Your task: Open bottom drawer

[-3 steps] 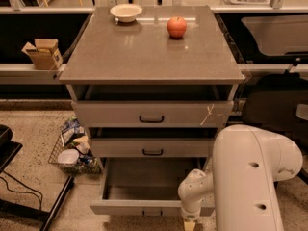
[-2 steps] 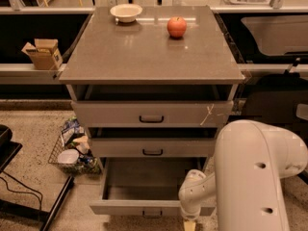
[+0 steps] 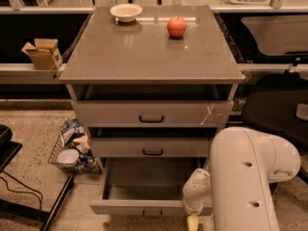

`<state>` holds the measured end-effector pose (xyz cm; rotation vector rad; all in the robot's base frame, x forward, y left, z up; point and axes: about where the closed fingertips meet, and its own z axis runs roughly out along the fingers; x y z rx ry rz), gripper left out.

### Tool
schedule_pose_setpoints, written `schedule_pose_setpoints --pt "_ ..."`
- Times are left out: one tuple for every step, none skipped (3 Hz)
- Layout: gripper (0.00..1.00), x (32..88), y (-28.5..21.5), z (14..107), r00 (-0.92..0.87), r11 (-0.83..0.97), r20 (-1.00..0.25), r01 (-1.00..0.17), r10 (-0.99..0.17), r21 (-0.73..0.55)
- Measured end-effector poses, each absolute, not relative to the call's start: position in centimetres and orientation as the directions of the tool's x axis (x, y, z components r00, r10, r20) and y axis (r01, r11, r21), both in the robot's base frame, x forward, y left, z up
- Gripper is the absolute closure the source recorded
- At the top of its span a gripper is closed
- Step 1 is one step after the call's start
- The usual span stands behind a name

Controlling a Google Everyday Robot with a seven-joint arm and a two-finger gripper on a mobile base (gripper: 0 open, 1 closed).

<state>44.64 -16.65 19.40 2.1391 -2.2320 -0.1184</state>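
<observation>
camera view: the bottom drawer (image 3: 144, 179) sits lowest in the desk (image 3: 144, 57), pulled well out, with its plain grey inside showing and its small dark handle (image 3: 152, 213) on the front. the pincer (image 3: 193, 221) hangs low at the right end of that drawer's front, under the white arm (image 3: 250, 177); wide or narrow, i cannot tell. a bowl (image 3: 126, 12) and an apple (image 3: 176, 26) stand apart on top.

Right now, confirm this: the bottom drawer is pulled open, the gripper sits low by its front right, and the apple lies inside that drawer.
One thing is wrong: the camera view shows the apple on the cabinet top, not inside. The bottom drawer is pulled open, and the gripper sits low by its front right.
</observation>
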Motion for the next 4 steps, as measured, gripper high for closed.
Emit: schedule_pose_setpoints --pt "0.0 44.6 -16.6 19.4 -0.043 0.041 -0.018 -0.995 -0.999 0.088" --pt "0.19 42.6 -16.8 17.9 -0.082 0.075 -0.041 -0.985 -0.996 0.154" --pt "0.41 40.4 -16.2 17.5 -0.108 0.092 -0.06 -0.971 -0.992 0.22" --pt "0.65 38.7 -15.3 17.8 -0.107 0.085 -0.067 -0.961 -0.992 0.264"
